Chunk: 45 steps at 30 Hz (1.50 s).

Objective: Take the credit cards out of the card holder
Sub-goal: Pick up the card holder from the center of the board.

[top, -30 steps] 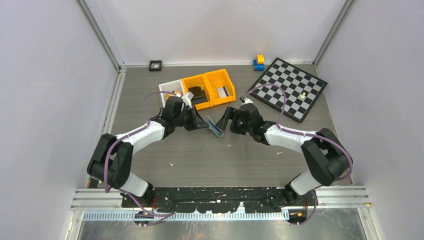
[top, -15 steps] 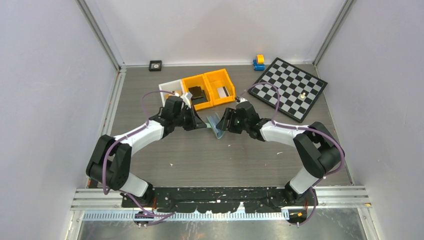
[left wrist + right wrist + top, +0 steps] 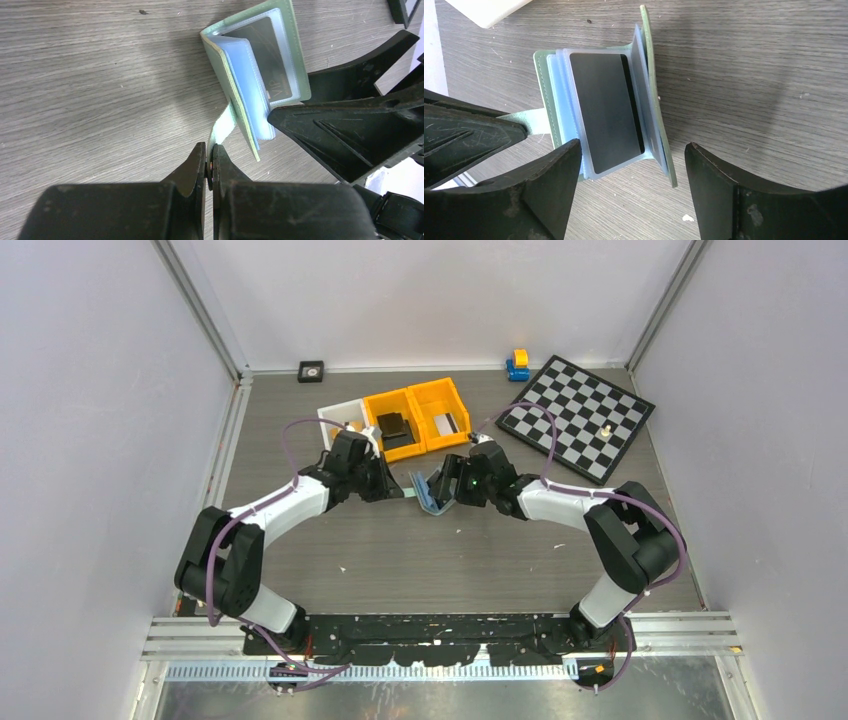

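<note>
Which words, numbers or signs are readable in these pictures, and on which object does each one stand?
"VIP": on the dark card in a clear sleeve of the card holder, left wrist view, with the letters turned sideways.
Black card facing the right wrist camera: no text shows on it.
Contents of the orange bins: too small to read.
Nothing else readable.

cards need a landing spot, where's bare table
Widest bare patch: table between the two arms, from the card holder to the near rail. Also free: the strip left of the white bin, and the wood between checkerboard and right arm. Crowded: the centre, where left tool and right tool flank the holder, orange bins just behind.
</note>
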### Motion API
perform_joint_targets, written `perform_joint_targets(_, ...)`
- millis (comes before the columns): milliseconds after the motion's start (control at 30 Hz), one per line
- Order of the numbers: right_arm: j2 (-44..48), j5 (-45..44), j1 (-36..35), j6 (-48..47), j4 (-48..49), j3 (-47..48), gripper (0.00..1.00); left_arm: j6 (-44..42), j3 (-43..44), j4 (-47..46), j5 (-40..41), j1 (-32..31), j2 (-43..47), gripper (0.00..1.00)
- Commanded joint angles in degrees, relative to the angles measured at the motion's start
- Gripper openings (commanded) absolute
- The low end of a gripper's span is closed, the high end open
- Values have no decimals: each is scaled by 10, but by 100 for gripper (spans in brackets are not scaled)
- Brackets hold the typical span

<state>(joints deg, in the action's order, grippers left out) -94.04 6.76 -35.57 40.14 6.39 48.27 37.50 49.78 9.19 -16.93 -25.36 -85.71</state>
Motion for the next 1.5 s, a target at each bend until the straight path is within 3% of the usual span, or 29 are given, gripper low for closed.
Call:
perform_joint_targets(0, 14, 27, -4, -11, 27, 4, 82, -17, 19, 10, 17, 0, 5, 0)
perform_joint_targets(200, -3, 53, -9, -16, 25, 16, 86, -12, 17, -5, -1, 1, -4, 0)
perform_joint_targets(433, -6, -6, -28, -44, -34, 42, 87, -9, 10, -19, -9, 1, 5, 0)
perform_joint_targets(967, 17, -58, -27, -54, -48, 41, 53, -10, 13, -9, -14, 1, 1, 0)
perform_joint_targets(1000, 16, -60, -28, -54, -50, 42, 54, -10, 13, -10, -15, 1, 1, 0)
perform_joint_targets(1100, 20, -59, -29, -63, -50, 39, 76, -10, 10, -16, -20, 1, 3, 0)
perform_joint_targets(1167, 26, -79, -34, -88, -47, 38, 83, -8, 9, -21, -29, 1, 3, 0)
perform_joint_targets(1333, 8, -140, -47, -114, -99, 67, 83, -4, 2, -47, -56, 1, 4, 2)
perform_joint_targets(1467, 5, -172, -58, -123, -111, 75, 75, -1, -10, -74, -68, 1, 14, 3)
